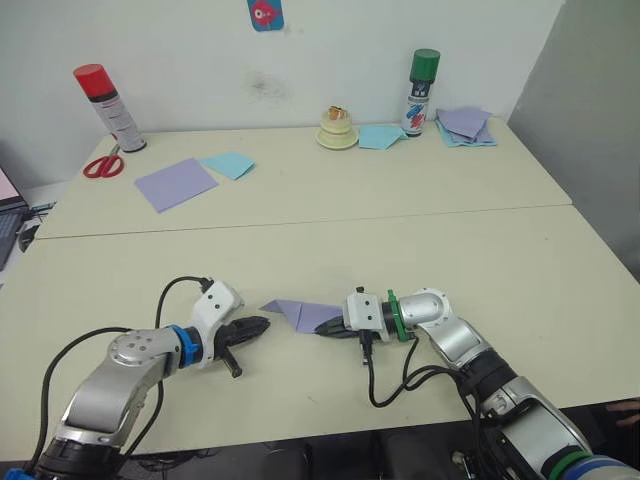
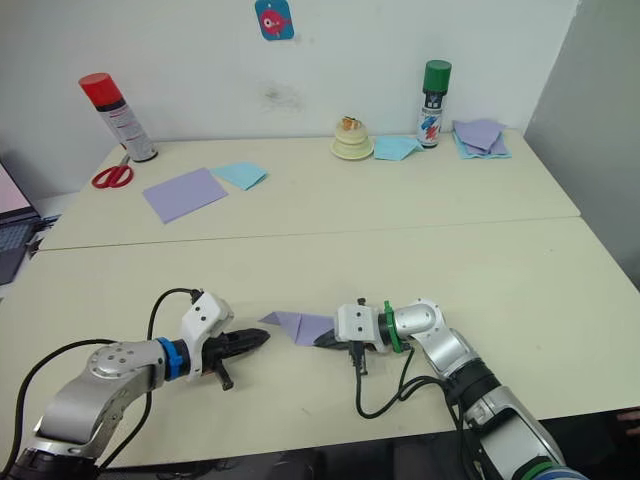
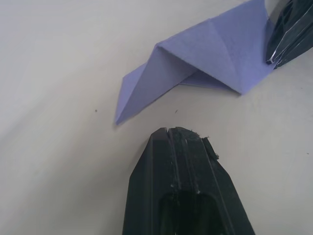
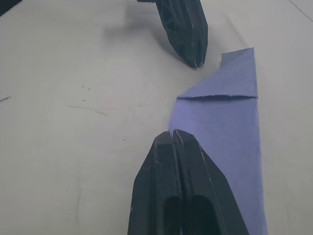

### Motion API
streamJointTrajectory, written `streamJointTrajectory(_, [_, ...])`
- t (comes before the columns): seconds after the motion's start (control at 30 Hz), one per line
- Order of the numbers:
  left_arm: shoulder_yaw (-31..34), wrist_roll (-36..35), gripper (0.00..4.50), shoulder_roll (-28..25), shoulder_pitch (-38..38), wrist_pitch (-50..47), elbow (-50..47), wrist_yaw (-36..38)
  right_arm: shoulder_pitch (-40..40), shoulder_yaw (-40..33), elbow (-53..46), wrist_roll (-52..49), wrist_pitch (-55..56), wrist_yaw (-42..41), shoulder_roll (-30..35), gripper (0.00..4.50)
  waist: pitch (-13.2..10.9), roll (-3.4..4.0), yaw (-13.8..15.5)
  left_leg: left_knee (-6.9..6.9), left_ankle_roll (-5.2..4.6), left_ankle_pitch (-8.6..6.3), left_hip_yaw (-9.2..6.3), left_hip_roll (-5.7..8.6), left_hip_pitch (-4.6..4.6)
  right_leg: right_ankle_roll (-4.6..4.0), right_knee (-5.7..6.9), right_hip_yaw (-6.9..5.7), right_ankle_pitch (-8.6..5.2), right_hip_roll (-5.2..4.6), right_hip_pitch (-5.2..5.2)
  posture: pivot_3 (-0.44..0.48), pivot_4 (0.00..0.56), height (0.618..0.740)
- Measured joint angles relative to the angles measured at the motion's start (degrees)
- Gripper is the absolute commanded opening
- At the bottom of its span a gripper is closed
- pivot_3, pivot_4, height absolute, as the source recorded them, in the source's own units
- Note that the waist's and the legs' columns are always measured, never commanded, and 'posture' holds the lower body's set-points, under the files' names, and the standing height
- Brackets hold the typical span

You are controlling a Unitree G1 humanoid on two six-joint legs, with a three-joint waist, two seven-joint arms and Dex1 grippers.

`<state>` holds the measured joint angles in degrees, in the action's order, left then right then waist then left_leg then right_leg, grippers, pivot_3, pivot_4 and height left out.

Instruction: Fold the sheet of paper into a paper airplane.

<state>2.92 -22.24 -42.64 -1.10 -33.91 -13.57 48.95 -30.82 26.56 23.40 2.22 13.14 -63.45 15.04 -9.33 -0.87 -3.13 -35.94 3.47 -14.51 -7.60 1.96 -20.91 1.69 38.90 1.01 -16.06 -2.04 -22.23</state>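
Cream table (image 1: 480, 250) | white wall (image 1: 180, 40) | both claws clenched | right claw (image 1: 330, 327) touching sheet of paper (image 1: 300, 312)

Two cream tables (image 1: 420, 250) stand pushed together, and a thin seam runs between them from side to side. Behind the far table is a plain white wall (image 1: 180, 40) with a small blue sticker (image 1: 265, 13) high on it. At the right, a grey wall (image 1: 590, 120) comes forward. The light is soft and even.
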Motion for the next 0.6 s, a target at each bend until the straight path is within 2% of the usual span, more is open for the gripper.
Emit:
streamJointTrajectory(0.07, [1.5, -2.6, 0.0, -0.2, -1.3, -1.8, -0.4, 1.1, 0.0, -0.2, 0.0, 0.0, -0.2, 0.2, -0.2, 0.02, 0.0, -0.06, 0.1, -0.01, 0.0, 0.0, -0.01, 0.0, -0.01, 0.0, 0.0, -0.01, 0.0, 0.0, 0.0, 0.0, 0.15, 0.74])
streamJointTrajectory(0.2, [5.2, -12.0, 0.0, -0.1, -9.0, -8.7, -4.1, 2.4, -0.3, -0.7, 0.0, -0.5, -1.8, 0.3, -0.6, 0.02, -0.2, -0.24, 0.4, -0.04, 0.01, 0.01, -0.02, 0.02, -0.04, 0.0, -0.01, -0.06, 0.0, 0.0, 0.03, 0.0, 0.15, 0.74])
streamJointTrajectory(0.27, [5.0, -12.6, 0.0, -0.1, -11.3, -9.2, -5.3, 1.8, -0.5, -0.8, 0.0, -0.8, -2.3, 0.2, -0.8, 0.02, -0.2, -0.23, 0.4, -0.01, 0.01, 0.0, -0.02, 0.06, 0.0, 0.0, -0.01, 0.04, 0.0, 0.0, 0.04, 0.0, 0.15, 0.74])
streamJointTrajectory(0.4, [-1.0, -7.7, 0.0, 1.7, -11.9, -6.5, -2.3, 0.3, -0.6, -1.1, 0.0, -1.2, -3.0, 0.1, -0.7, 0.02, -0.2, -0.23, 0.3, 0.0, 0.02, 0.0, -0.01, 0.08, 0.0, -0.19, -0.02, 0.06, 0.11, 0.0, 0.01, 0.0, 0.15, 0.74])
streamJointTrajectory(0.5, [-6.5, -1.6, 0.0, 3.0, -11.9, -1.4, 4.0, -0.4, -0.8, -1.2, -0.3, -1.3, -4.0, 0.0, -0.8, 0.02, -0.2, -0.23, 0.3, 0.0, 0.02, 0.0, 0.0, 0.07, -0.01, -0.2, -0.02, 0.03, 0.11, 0.0, 0.0, 0.0, 0.15, 0.74])
streamJointTrajectory(0.6, [-8.6, 2.8, 0.0, 4.4, -13.3, 3.7, 11.0, -0.8, -0.8, -1.2, -1.4, -1.3, -4.8, -0.2, -0.5, 0.02, -0.2, -0.23, 0.5, -0.01, 0.02, 0.0, -0.01, 0.08, -0.03, -0.2, -0.02, -0.02, 0.11, 0.0, 0.0, 0.0, 0.15, 0.74])
